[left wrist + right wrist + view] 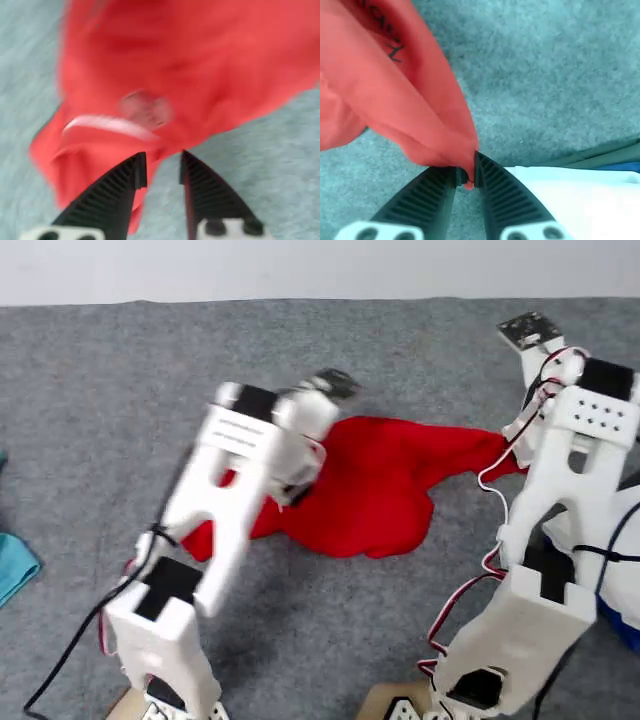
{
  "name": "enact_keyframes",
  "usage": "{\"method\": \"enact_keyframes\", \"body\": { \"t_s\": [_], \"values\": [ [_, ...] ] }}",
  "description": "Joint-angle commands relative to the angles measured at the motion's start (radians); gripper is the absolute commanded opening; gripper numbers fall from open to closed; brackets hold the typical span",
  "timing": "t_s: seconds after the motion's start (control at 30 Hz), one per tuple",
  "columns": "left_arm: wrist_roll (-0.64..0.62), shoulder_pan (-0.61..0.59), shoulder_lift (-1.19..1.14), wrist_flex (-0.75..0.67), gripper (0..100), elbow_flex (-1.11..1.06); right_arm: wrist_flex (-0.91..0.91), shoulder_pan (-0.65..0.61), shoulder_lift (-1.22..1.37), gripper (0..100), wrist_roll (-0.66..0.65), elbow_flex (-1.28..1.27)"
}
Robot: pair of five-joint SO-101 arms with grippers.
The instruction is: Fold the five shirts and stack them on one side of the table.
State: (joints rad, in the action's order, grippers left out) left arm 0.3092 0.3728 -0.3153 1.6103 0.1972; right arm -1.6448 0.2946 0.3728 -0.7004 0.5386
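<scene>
A red shirt (380, 490) lies crumpled on the grey table mat (120, 390), stretched out toward the right. My left gripper (297, 483) hovers over the shirt's left part. In the left wrist view the gripper (162, 165) is open, its fingers a small gap apart at the edge of the red shirt (200, 60), and some cloth lies under one finger. My right gripper (512, 452) is at the shirt's right end. The right wrist view shows that gripper (467, 175) shut on a corner of the red shirt (380, 85), which hangs from the tips.
A teal cloth (15, 565) pokes in at the left edge of the table. White and blue cloth (615, 570) lies behind the right arm, and the white cloth (570, 192) is close beside my right gripper. Bare mat stretches along the back and front left.
</scene>
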Motion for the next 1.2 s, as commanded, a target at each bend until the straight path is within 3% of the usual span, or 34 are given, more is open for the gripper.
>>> {"method": "enact_keyframes", "body": {
  "t_s": [0.0, 0.43, 0.6, 0.87, 1.17],
  "values": [
    [-0.011, 0.114, 0.060, -0.048, 6, 0.008, -0.033, 0.008, -0.027, 1.0, -0.003, 0.048],
    [-0.005, 0.331, -0.072, -0.183, 6, 0.013, -0.104, 0.013, -0.036, 1.1, 0.000, 0.054],
    [-0.005, 0.373, -0.109, -0.178, 16, 0.013, -0.104, 0.012, -0.036, 1.1, 0.000, 0.054],
    [0.057, 0.348, -0.123, -0.215, 21, 0.007, -0.104, 0.008, -0.036, 1.1, 0.000, 0.054],
    [0.068, 0.265, -0.308, -0.224, 20, 0.077, -0.105, 0.008, -0.036, 1.1, 0.000, 0.054]
  ]
}}
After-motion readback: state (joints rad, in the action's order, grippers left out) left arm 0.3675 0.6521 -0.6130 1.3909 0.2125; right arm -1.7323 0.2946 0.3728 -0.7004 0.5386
